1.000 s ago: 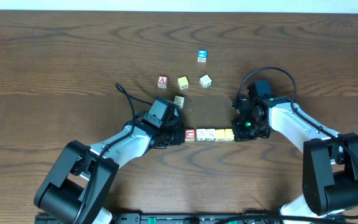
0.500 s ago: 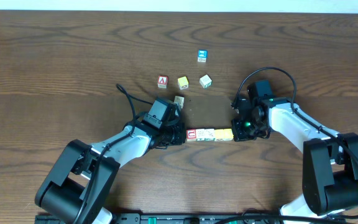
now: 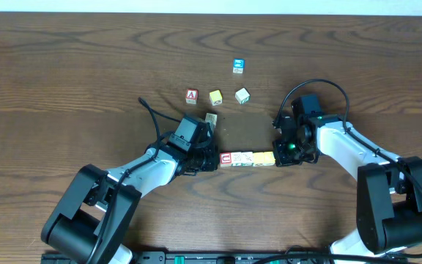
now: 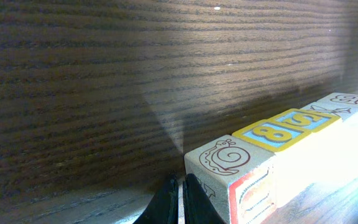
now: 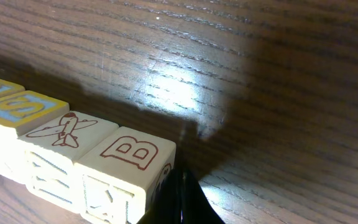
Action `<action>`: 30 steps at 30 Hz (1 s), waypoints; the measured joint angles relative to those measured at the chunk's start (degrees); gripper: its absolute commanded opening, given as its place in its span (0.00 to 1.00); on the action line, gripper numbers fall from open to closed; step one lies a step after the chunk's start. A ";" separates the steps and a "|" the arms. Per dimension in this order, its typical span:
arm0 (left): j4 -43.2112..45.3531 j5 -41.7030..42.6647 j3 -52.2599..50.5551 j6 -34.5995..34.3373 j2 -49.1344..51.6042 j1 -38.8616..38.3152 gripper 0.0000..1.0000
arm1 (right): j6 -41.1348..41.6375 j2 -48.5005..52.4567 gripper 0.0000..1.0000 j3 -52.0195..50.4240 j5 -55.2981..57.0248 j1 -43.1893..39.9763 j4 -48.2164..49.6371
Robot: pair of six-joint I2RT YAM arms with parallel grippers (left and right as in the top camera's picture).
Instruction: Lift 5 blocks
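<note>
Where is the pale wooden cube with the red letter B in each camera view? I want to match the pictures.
Overhead: the pale wooden cube with the red letter B ends the row of cubes, beside the right gripper.
Left wrist: the far end of the row, at the upper right edge.
Right wrist: the nearest cube, lower centre-left.
Shared landmark: the straight row itself.

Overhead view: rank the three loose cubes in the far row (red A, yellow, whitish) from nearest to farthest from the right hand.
1. Whitish cube, right end of the row, nearest the right hand.
2. Yellow cube, middle.
3. Red A cube, left end, farthest.
</note>
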 measured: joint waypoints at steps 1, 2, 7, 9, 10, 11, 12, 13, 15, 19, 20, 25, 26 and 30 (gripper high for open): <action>0.00 -0.17 0.00 0.17 0.00 0.00 0.07 | 0.02 0.00 0.01 0.00 0.11 0.00 0.02; -0.02 -0.24 0.00 0.66 0.00 0.00 0.07 | 0.04 0.00 0.01 0.00 0.17 0.02 0.02; -0.02 -0.22 0.00 1.95 0.00 0.37 0.07 | 0.22 0.00 0.01 0.00 0.35 0.02 0.15; -0.04 -0.33 0.00 2.54 0.00 0.92 0.07 | 0.26 0.00 0.01 0.00 0.57 0.02 0.37; -0.04 -0.44 0.00 2.67 0.00 1.16 0.08 | 0.35 0.00 0.01 0.00 0.68 0.02 0.44; -0.09 -0.50 0.00 2.75 0.00 1.57 0.08 | 0.52 0.00 0.01 0.00 0.94 0.02 0.52; -0.20 -0.61 0.00 2.78 -0.02 1.90 0.07 | 0.76 0.00 0.01 0.00 1.18 0.02 0.55; -0.24 -0.63 0.00 2.78 -0.02 2.16 0.07 | 1.01 -0.02 0.01 0.02 1.36 0.02 0.57; -0.48 -0.63 0.00 2.84 -0.02 2.73 0.07 | 1.79 -0.04 0.01 0.04 1.86 0.02 0.59; -0.76 -0.63 0.02 3.04 -0.07 3.39 0.07 | 3.17 -0.04 0.01 0.55 3.72 0.02 0.07; -0.79 -0.63 0.02 3.08 -0.07 3.39 0.07 | 3.54 -0.04 0.01 0.74 4.63 0.02 -0.11; -0.90 -0.63 0.04 3.17 -0.07 3.39 0.07 | 4.20 -0.46 0.01 0.81 6.80 0.02 -0.61; -0.90 -0.63 0.04 3.17 -0.07 3.39 0.07 | 4.24 -0.57 0.01 0.81 7.15 0.02 -0.74; -0.68 -0.63 0.04 3.17 -0.13 3.39 0.07 | 4.39 -0.63 0.01 0.81 6.36 0.02 -0.96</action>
